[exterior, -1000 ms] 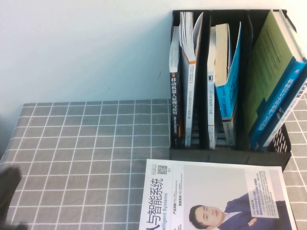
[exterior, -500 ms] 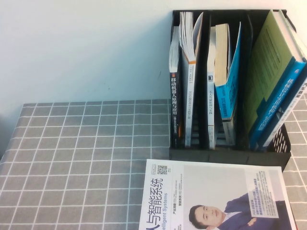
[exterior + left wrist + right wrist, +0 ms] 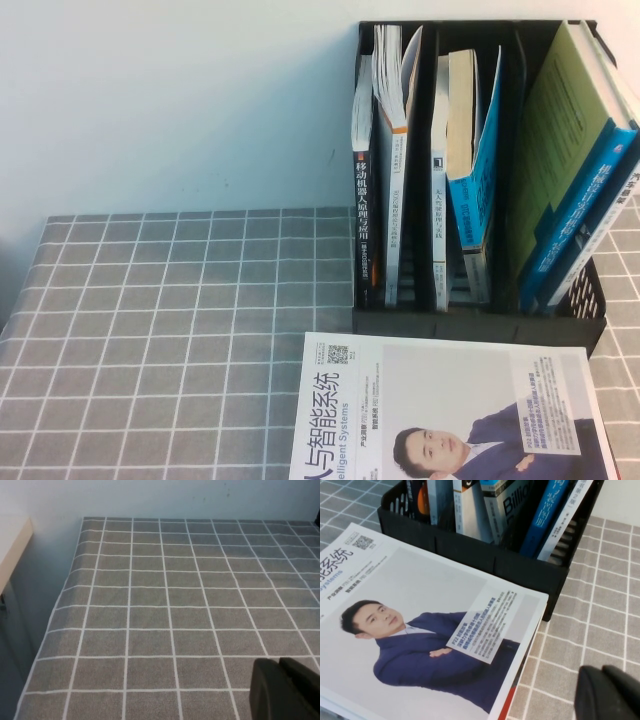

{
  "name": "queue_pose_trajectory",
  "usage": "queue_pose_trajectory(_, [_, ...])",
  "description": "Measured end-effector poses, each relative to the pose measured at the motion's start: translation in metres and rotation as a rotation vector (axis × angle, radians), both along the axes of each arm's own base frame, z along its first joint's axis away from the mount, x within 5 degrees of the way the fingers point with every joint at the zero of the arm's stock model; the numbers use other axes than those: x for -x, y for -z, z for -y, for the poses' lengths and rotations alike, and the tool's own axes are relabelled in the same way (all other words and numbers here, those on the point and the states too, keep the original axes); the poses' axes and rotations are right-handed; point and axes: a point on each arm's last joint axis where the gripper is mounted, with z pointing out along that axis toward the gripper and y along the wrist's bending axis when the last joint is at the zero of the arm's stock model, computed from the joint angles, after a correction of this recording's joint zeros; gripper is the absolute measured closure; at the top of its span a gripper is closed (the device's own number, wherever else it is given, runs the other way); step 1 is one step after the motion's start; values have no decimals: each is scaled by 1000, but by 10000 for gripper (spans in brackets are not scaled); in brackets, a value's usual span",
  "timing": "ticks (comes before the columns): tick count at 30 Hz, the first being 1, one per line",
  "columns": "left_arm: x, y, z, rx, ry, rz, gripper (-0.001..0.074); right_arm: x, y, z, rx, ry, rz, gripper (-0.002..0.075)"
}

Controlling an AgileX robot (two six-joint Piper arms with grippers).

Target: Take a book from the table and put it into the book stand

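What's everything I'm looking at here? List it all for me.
grey cloth table with a white grid: one, fills the lower scene.
black plastic three-compartment book stand: one, at the table's far right, against the wall.
thick pale yellow-green book with a blue band: one, leaning in the stand's right compartment.
other standing books: several, with black, white and blue covers, spread over all three compartments.
white book picturing a suited man: one, lying flat on the table in front of the stand.
pale wall: one, behind the table.
left hand: one, dark, over bare cloth; outside the high view.
right hand: one, dark, over the cloth beside the white book's corner; outside the high view.
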Motion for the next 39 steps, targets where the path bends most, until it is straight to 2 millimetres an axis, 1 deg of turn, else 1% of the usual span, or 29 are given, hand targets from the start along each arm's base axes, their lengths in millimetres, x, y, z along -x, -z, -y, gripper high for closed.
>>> queue_pose_trajectory(39, [0, -1, 0, -23, 8, 4, 738, 0, 0, -1, -11, -2, 0, 729])
